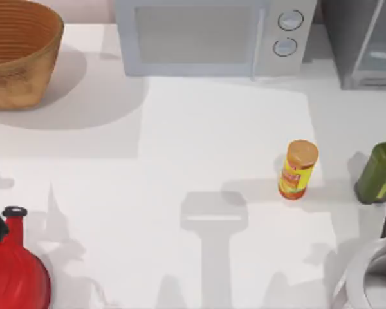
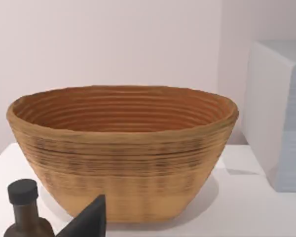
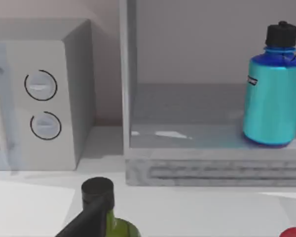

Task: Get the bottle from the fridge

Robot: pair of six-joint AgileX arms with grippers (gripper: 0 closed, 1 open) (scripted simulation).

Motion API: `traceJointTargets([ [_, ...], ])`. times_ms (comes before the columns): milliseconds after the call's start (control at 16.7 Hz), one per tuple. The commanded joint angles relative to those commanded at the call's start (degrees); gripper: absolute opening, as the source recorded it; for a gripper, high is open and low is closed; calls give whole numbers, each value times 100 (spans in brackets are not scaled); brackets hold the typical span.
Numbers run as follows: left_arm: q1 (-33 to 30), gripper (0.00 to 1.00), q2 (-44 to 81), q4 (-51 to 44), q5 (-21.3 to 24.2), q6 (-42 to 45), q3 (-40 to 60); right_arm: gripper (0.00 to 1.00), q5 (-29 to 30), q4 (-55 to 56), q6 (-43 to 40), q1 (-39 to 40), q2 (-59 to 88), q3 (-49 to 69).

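Note:
The bottle, bright blue with a black cap, stands upright on a shelf inside the fridge, at the shelf's right end in the right wrist view. From above, the fridge is the dark grey box at the table's back right corner, with a pale bluish panel and a thin silver bar. A dark part of my right gripper shows low in the right wrist view, well short of the fridge and close to an olive-green bottle. A dark tip of my left gripper faces the woven basket.
A light grey microwave stands left of the fridge. The basket is at the back left. A yellow-and-red canister and the olive-green bottle stand right of centre. A red kettle and a silver vessel flank the front edge.

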Motion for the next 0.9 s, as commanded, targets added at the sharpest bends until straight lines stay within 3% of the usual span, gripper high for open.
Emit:
traceJointTargets([
  [240, 0, 100, 0, 0, 0, 0, 0, 100, -74, 178, 0, -78, 157, 69],
  [420, 0, 100, 0, 0, 0, 0, 0, 100, -339, 900, 7, -346, 838, 295],
  [900, 0, 100, 0, 0, 0, 0, 0, 100, -1453, 4571, 100, -1478, 5007, 764],
])
